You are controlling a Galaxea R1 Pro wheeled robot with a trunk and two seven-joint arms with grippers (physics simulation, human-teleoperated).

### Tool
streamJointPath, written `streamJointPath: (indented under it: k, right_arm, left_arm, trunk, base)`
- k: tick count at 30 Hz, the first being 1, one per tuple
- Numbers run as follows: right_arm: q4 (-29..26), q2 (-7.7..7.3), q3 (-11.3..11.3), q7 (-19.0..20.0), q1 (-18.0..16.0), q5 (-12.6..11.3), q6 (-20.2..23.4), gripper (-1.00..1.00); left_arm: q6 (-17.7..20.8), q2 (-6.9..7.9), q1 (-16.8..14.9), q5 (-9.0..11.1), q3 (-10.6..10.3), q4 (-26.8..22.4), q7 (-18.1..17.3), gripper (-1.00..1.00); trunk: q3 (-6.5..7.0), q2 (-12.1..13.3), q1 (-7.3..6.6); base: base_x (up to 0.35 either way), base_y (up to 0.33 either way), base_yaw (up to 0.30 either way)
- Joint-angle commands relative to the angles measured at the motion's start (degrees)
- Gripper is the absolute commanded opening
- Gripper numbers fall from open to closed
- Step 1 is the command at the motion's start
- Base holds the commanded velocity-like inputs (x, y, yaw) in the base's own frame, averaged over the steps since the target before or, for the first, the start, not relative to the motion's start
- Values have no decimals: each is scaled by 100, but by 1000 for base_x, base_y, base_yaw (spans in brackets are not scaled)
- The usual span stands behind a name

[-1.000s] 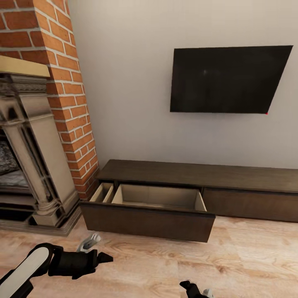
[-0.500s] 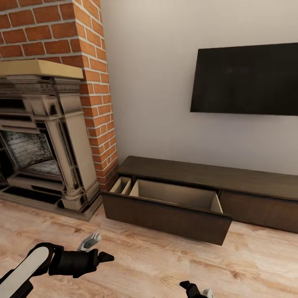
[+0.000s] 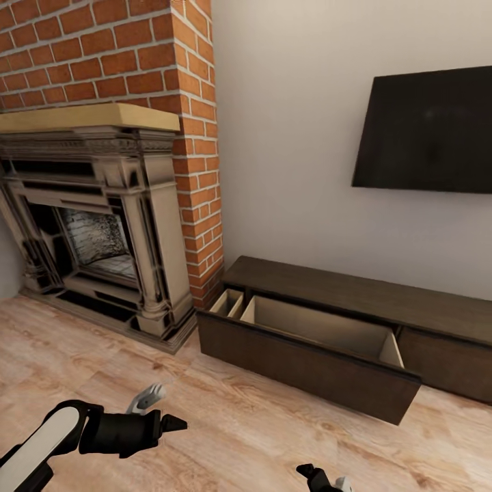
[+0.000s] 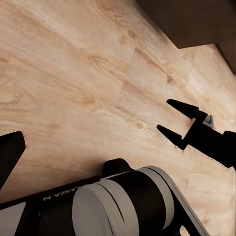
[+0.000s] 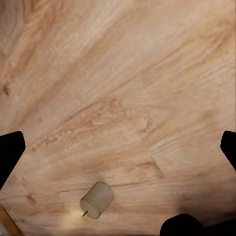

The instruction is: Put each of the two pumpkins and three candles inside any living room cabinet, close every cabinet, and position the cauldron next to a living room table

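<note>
TV cut by right edge in head view; cabinet runs off right too. Open drawer's floor hidden behind its front panel. Right gripper mostly below frame edge. Fireplace left side clipped. Right wrist view: fingers cut at frame sides.

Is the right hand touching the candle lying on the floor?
Apart. In the right wrist view the candle lies on its side on the wood floor, with bare boards between it and both dark fingertips of the open right hand.
</note>
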Motion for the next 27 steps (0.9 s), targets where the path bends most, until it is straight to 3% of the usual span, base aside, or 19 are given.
streamJointPath:
  k: [1, 13, 22, 27]
  right_arm:
    - [-15, -8, 31, -52, 1, -61, -2, 100]
    - [-15, -16, 33, -47, -2, -61, -2, 100]
    - [-15, -17, 33, -47, 1, -61, -2, 100]
    - [-15, -17, 33, -47, -1, -61, -2, 100]
  left_arm:
    - [-2, 4, -8, 60, -8, -5, 58, 100]
    - [-2, 28, -8, 52, 5, -8, 58, 100]
    - [-2, 43, -8, 51, 12, -8, 61, 100]
    - [-10, 54, -8, 28, 14, -8, 69, 100]
  trunk:
    - [-6, -3, -1]
    - [-6, -3, -1]
    - [-6, -3, -1]
    - [-6, -3, -1]
  base:
    - [0, 0, 291]
    - [0, 19, 291]
    - [0, 136, 291]
    - [0, 16, 133]
